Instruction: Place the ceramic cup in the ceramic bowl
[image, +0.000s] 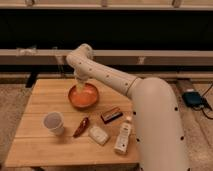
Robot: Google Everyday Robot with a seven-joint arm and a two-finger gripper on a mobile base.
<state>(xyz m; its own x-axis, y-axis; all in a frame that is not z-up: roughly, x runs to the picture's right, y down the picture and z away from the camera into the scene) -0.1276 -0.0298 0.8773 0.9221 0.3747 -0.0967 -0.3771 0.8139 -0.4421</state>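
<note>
Bulking large at the lower right, the robot's white arm (155, 127) reaches up and left across the wooden tabletop (35, 145), and its tool (80, 81) hangs well above the ceramic bowl (83, 96). The wrist hides it, so I cannot tell whether the tool is open or closed, or whether it carries anything. The ceramic cup (53, 122) stands upright on the tabletop near the left front, well apart from the tool and a little way from the bowl, so the cup seems not yet picked up. To do this step well, I judge the tool should travel left and toward the front edge, come down over the cup from above, and close across its narrow tapered wall without knocking it over. It should then lift high enough to clear the bowl's rim before lowering the cup into the middle. A red pepper-like item (81, 127) lies just right of the cup and is worth avoiding on the approach. Further right lie a pale packet (98, 135), a dark brown bar (111, 114) and a white bottle (123, 136). The bottle has a label, but no writing or brand on it or on the bar can be read.
</note>
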